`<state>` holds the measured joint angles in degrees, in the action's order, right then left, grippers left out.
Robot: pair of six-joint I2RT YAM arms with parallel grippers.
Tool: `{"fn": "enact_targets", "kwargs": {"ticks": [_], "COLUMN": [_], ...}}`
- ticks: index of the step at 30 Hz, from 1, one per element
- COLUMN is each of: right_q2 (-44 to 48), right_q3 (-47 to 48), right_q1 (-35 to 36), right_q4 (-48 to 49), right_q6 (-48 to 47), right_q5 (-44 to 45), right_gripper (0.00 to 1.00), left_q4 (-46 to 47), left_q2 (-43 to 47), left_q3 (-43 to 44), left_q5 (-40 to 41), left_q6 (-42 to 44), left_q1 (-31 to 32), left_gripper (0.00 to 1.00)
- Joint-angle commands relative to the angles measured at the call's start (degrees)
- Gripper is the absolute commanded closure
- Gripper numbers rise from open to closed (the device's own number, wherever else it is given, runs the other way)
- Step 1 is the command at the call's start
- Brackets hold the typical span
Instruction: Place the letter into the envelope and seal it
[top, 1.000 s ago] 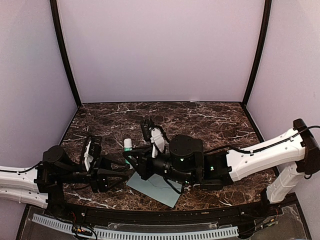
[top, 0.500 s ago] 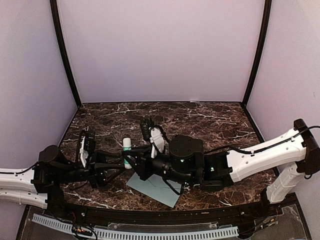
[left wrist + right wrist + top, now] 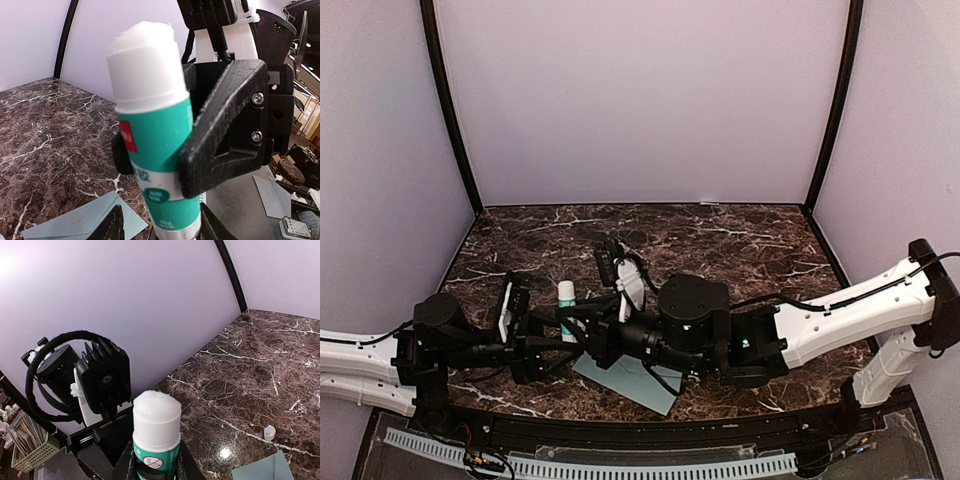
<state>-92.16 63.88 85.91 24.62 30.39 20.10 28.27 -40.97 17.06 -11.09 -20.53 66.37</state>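
Shifted right since half a second earlier, the left claw point(image 3: 160, 226) flanked the glue stick's point(image 3: 150, 130) base; whether it gripped, I could not tell. The right claw point(image 3: 154, 465) pinched that uncapped stick upright. The envelope point(image 3: 630, 388) lay flat by the tabletop's point(image 3: 740, 240) near edge.

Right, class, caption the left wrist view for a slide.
Uncapped glue stick clamped upright in the right gripper; envelope lying on the marble table.

One camera looks down from high behind me; my wrist cameras face each other, close across the teal-and-white plastic glue stick point(image 3: 152, 135).
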Motion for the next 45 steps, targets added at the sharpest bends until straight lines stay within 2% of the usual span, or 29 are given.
{"fn": "enact_targets", "kwargs": {"ticks": [1,11,24,31,34,37,42,45], "right_q2": [0.8,-0.3,-1.4,-1.7,-1.9,-2.1,-2.2,-2.1], "right_q3": [1.6,1.3,0.7,0.4,0.3,0.1,-0.2,-0.6], "right_q1": [0.9,1.0,1.0,1.0,1.1,1.1,1.1,1.1], "right_q4": [4.2,5.2,6.5,6.9,6.9,7.2,7.5,7.9], "right_q6": [-0.1,0.2,0.3,0.2,0.3,0.5,0.6,0.6], "right_q5": [-0.7,-1.1,-1.1,-0.8,-0.8,-0.7,-0.9,-0.7], "right_gripper": [1.00,1.00,1.00,1.00,1.00,1.00,1.00,1.00], "left_q4": [2.5,2.7,3.0,3.3,3.3,3.2,2.9,2.7], "left_q2": [0.8,0.6,1.0,1.5,1.9,2.0,2.0,2.0], "left_q3": [0.0,0.0,-0.1,-0.3,-0.5,-0.4,-0.4,-0.4], "left_q5": [-2.5,-1.9,-2.0,-2.1,-1.8,-1.5,-0.9,-0.7], "left_q6": [0.3,-0.1,-0.6,-0.7,-0.8,-0.8,-0.9,-0.9], "left_q1": [-0.2,-0.2,-0.2,-0.2,-0.2,-0.3,-0.2,-0.2], "left_gripper": [0.53,0.61,0.54,0.54,0.58,0.66,0.70,0.77]}}
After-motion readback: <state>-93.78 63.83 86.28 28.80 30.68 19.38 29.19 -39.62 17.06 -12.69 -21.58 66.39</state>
